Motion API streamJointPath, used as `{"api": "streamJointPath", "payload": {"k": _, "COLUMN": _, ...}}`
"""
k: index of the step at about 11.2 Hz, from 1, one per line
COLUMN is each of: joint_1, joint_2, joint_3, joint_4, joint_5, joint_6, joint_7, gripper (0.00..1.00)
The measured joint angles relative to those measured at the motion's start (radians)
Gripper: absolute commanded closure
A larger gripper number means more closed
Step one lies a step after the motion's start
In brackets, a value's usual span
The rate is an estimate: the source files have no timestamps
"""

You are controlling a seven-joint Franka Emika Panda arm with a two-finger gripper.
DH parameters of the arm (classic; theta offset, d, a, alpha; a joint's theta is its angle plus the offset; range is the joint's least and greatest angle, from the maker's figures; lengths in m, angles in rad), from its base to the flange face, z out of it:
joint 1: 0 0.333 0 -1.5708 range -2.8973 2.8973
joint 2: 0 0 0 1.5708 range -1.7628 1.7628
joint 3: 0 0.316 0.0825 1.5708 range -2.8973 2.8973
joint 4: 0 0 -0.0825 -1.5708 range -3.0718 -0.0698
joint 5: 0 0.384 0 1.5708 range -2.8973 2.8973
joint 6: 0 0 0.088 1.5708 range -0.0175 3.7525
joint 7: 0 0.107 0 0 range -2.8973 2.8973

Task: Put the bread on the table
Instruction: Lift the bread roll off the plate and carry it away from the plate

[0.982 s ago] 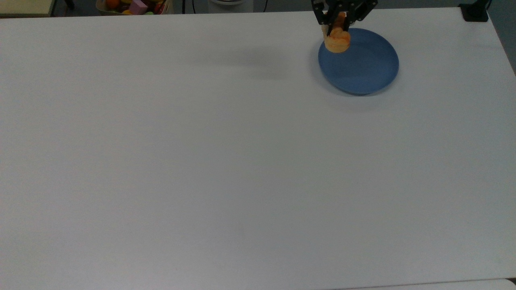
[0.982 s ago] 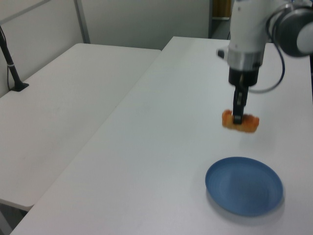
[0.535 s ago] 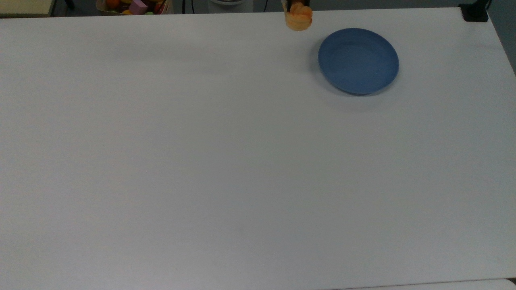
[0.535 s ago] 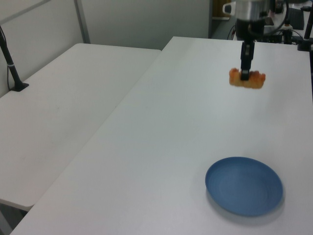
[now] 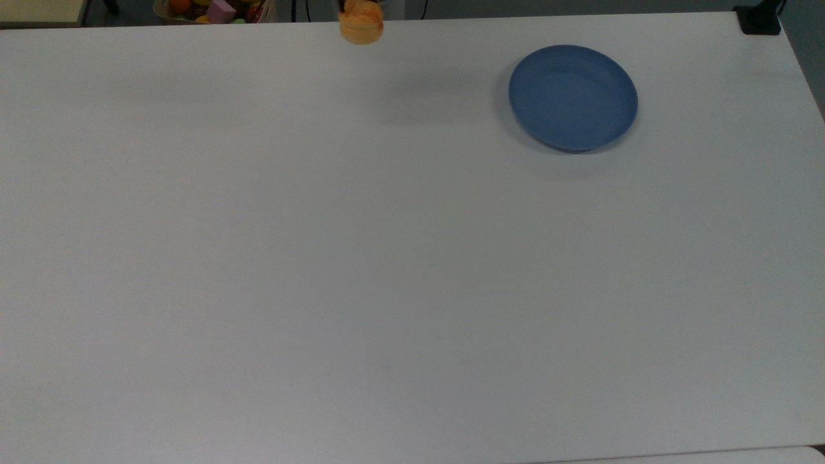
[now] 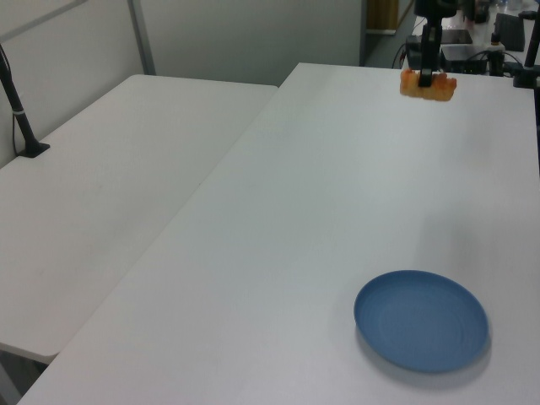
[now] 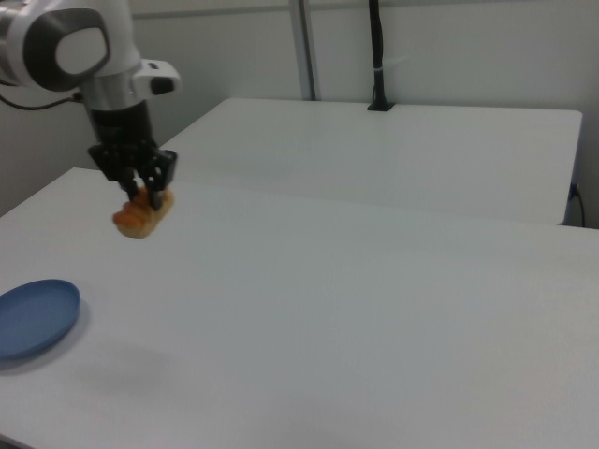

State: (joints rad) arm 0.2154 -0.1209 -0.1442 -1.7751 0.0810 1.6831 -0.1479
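The table (image 5: pixel 387 258) was a wide white top, bare but for a blue plate (image 5: pixel 573 97) near the top view's upper right. The gripper (image 7: pixel 142 194) hung above the table with its fingers clamped on the bread (image 7: pixel 142 213), well apart from the plate. The bread looked light and probably soft, best held gently across its middle. It was a small golden-orange bun with a ridged crust.

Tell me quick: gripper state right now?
Gripper: closed on the bread, held in the air above the table, away from the blue plate.
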Motion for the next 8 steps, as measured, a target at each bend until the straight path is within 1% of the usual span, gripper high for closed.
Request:
{"api": "streamJointPath", "payload": {"k": 2, "joint_1": -0.039, "joint_2": 0.009, "joint_3": -0.061, "joint_4": 0.002, "joint_5": -0.001, "joint_6": 0.000, "joint_7": -0.125, "gripper": 0.63}}
{"api": "streamJointPath", "payload": {"k": 4, "joint_1": -0.093, "joint_2": 0.053, "joint_3": -0.104, "joint_4": 0.003, "joint_5": -0.013, "joint_6": 0.001, "joint_7": -0.262, "gripper": 0.63}}
{"api": "streamJointPath", "payload": {"k": 6, "joint_1": -0.129, "joint_2": 0.101, "joint_3": -0.144, "joint_4": 0.004, "joint_5": -0.032, "joint_6": 0.070, "joint_7": -0.341, "gripper": 0.63}}
{"api": "streamJointPath", "payload": {"k": 8, "joint_1": -0.195, "joint_2": 0.150, "joint_3": -0.190, "joint_4": 0.004, "joint_5": -0.034, "joint_6": 0.145, "joint_7": -0.466, "gripper": 0.63}}
